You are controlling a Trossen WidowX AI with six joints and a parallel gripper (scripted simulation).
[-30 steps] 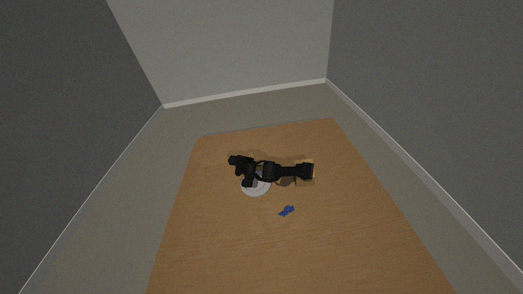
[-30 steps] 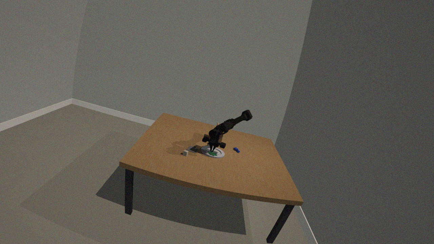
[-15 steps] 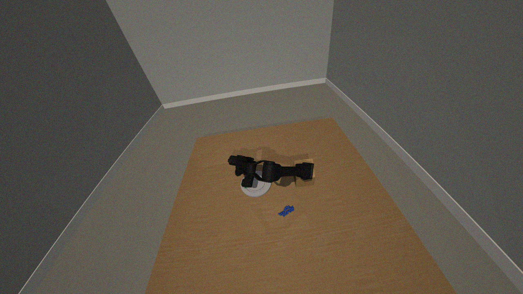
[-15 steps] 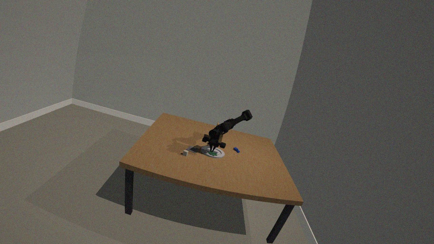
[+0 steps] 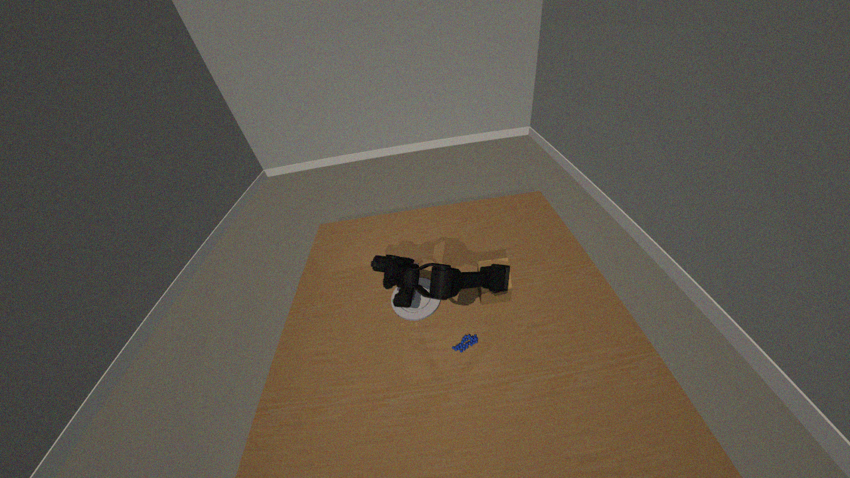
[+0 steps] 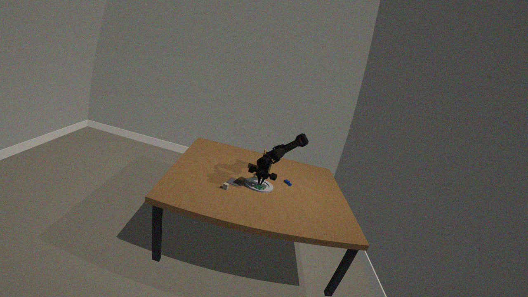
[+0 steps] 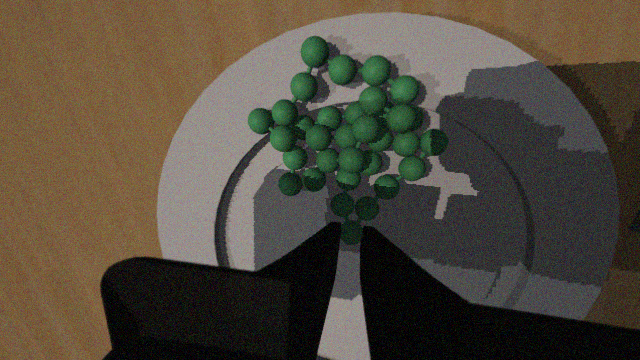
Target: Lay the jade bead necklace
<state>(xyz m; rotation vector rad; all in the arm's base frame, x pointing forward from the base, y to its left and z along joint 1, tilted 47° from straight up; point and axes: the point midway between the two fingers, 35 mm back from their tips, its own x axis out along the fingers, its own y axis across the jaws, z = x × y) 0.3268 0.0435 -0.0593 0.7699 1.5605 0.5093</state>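
Exterior view, table: wooden top [image 5: 475,409] [image 6: 258,218] [image 7: 75,125] spreading beneath and all around the gripper, with dark legs below it.
Arm: black [image 5: 445,281] [image 6: 277,153], rising from the gripper and reaching back over the table; in the top view it hides part of the board.
Bead board: round, pale and flat [image 5: 416,317] [image 6: 268,189] [image 7: 197,150], directly below the gripper, partly in shadow; its circular groove [image 7: 220,220] curves around the fingertips in the wrist view.
Gripper: pointing down [image 6: 260,183] [image 7: 350,230], nearly closed, its narrow tips shut on one end bead of the green necklace.
Flat grey piece: beside the board [image 6: 233,181], to the left of the gripper in the exterior view; what it is cannot be told.
Jade bead necklace: green [image 6: 259,187] [image 7: 347,135], one end between the fingertips, the rest bunched just ahead of them in the wrist view; the heap straddles part of the groove and spills onto the outer rim, rather than following the ring.
Blue beads: small bunch [image 5: 465,342] [image 6: 288,182] on the table, off the board, right of the gripper in the exterior view.
Pale block: small [image 6: 225,186], left of the gripper there, beyond the board's edge.
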